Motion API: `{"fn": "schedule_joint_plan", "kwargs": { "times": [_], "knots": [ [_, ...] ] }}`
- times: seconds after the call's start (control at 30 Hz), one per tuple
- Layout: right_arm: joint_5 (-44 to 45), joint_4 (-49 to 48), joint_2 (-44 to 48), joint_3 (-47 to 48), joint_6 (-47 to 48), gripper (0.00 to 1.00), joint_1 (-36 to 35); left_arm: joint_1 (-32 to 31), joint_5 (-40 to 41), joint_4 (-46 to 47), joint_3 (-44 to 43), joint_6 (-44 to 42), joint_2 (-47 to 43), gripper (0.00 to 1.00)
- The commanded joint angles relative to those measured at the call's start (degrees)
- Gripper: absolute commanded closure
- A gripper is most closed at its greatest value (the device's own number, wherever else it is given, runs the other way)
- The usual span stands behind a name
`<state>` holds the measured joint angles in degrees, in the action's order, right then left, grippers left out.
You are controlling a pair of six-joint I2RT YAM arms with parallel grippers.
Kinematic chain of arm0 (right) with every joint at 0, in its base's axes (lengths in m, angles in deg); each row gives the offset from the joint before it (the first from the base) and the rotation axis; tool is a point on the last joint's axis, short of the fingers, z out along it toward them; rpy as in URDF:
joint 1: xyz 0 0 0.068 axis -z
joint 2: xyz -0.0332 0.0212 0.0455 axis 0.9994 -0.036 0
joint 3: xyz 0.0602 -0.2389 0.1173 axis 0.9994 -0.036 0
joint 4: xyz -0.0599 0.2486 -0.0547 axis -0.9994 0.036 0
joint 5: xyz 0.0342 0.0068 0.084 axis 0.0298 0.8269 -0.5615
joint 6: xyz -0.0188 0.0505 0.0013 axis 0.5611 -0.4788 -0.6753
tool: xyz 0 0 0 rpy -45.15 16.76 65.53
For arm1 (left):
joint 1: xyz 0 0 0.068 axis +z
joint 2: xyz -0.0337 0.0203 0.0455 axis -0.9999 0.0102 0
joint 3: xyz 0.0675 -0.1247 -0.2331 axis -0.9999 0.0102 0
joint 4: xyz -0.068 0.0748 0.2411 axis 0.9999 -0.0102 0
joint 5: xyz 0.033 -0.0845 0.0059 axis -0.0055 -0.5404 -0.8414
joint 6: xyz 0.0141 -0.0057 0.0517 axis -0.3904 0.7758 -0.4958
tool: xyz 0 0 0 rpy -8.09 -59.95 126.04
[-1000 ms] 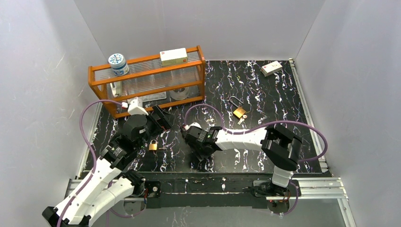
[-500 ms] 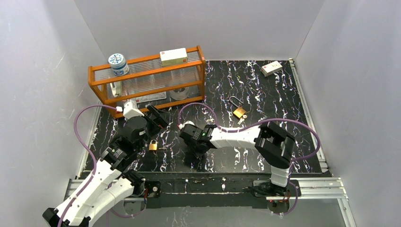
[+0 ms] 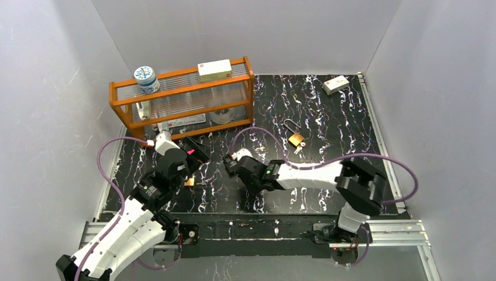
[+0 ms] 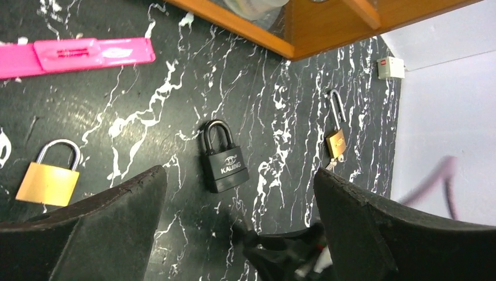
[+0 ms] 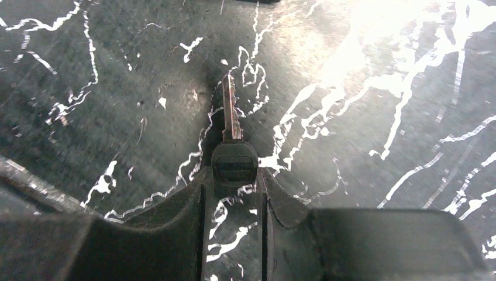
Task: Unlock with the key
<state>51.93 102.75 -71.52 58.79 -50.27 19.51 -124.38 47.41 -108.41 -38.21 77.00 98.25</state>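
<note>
A black padlock lies shut on the black marble table, straight ahead of my left gripper, which is wide open and empty above it. My right gripper is shut on the black head of a key, its metal blade pointing away just above the table. In the left wrist view that gripper sits just short of the black padlock. In the top view my left gripper and right gripper face each other mid-table. I cannot make out the black padlock there.
A shut brass padlock lies by the left arm. Another brass padlock with a raised shackle lies farther right. An orange shelf stands at the back left and a white box at the back right. A pink strip lies near the shelf.
The left wrist has shifted a little left and nearer. The right arm's elbow shifted slightly left, then farther right, while its gripper stayed mid-table and closed on the key.
</note>
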Motion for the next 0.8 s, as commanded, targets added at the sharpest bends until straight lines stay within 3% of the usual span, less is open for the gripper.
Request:
{"fn": "schedule_joint_plan", "kwargs": {
  "times": [0.0, 0.1, 0.23, 0.33, 0.63, 0.77],
  "knots": [
    [2.7, -11.3, 10.4, -4.8, 1.9, 0.72, 0.2, 0.3, -0.1, -0.2, 2.8, 5.1, -1.3, 0.07],
    [3.3, -15.0, 14.9, -7.4, 2.5, 0.71, 0.2, 0.3, -6.0, 5.4, 4.1, 4.5, 0.2, 0.06],
    [5.1, -18.4, 19.6, -9.7, 1.4, 0.72, 0.2, 0.3, -21.2, 23.2, 7.3, 2.2, 4.1, 0.07],
    [4.6, -22.5, 22.2, -11.5, -1.3, 0.72, 0.2, 0.3, -27.8, 29.2, 7.6, 2.4, 8.8, 0.1],
    [3.6, -22.1, 23.3, -11.2, -2.9, 0.72, 0.2, 0.3, -35.1, 36.1, 8.4, 2.0, 16.9, 0.33],
    [3.7, -21.6, 23.1, -10.6, -2.8, 0.72, 0.2, 0.3, -37.4, 36.5, 8.3, 1.2, 18.6, 0.49]
  ]
}}
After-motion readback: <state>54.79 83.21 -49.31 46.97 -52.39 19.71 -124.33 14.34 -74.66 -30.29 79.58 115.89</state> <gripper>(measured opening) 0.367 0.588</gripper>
